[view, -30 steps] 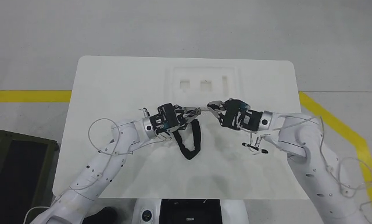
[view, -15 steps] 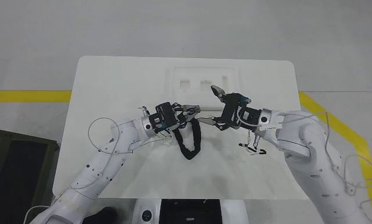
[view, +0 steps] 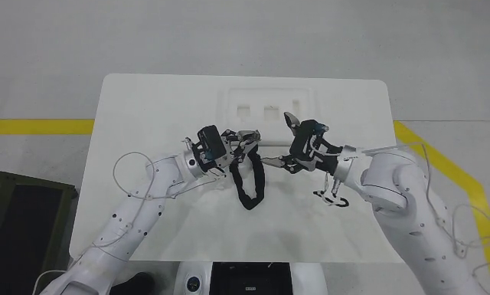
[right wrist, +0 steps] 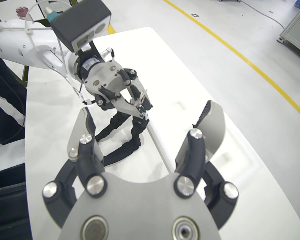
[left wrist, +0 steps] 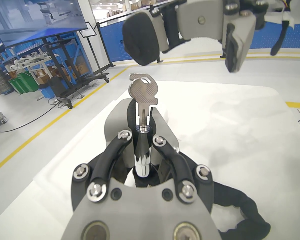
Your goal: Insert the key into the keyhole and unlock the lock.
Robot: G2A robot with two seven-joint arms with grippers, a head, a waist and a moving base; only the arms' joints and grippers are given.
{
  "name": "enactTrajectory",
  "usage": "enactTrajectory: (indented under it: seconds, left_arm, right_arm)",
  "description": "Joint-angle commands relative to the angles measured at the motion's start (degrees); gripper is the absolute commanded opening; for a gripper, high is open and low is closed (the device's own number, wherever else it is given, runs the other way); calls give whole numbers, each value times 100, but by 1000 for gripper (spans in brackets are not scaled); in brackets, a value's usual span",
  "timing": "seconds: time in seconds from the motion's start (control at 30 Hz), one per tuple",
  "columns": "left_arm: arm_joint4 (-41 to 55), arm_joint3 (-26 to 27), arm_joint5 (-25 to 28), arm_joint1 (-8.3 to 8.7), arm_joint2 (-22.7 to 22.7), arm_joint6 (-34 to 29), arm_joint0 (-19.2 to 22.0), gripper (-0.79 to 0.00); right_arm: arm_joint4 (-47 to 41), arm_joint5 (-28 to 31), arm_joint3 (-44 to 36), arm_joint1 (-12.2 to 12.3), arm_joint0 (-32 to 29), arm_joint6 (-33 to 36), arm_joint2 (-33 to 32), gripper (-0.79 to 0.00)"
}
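The chrome cylindrical body of the black-sleeved cable lock (left wrist: 142, 151) is clamped in the left tool (left wrist: 142, 116) with its keyhole turned outward, apparently so that the flat silver key (left wrist: 143, 92) seated in it is offered head-first to the right tool (right wrist: 149, 113). The right tool is held wide apart and empty, just beyond the key head and facing the left tool. The cable (view: 249, 191) is draped onto the white table (view: 153, 111) beneath the left tool.
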State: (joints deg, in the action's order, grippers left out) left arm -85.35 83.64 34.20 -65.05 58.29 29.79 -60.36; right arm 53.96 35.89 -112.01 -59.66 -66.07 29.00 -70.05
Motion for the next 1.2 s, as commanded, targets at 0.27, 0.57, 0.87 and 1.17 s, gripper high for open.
enactTrajectory:
  seconds: [0.27,0.57,0.87,1.17]
  left_arm:
    - [629,158,419,-47,28,-179,129,-785]
    - [832,230,685,-93,-90,-325,187,-785]
    - [888,183,793,-126,-130,-372,238,-785]
    - [719,109,714,-145,-131,-361,263,-785]
  right_arm:
    - [-140,-231,191,-21,-500,-378,198,-77]
    - [385,-561,844,-180,-255,-1475,783,-185]
    - [533,-723,1240,-302,5,-1907,1088,-785]
    - [511,-656,1348,-340,82,-1944,1081,-785]
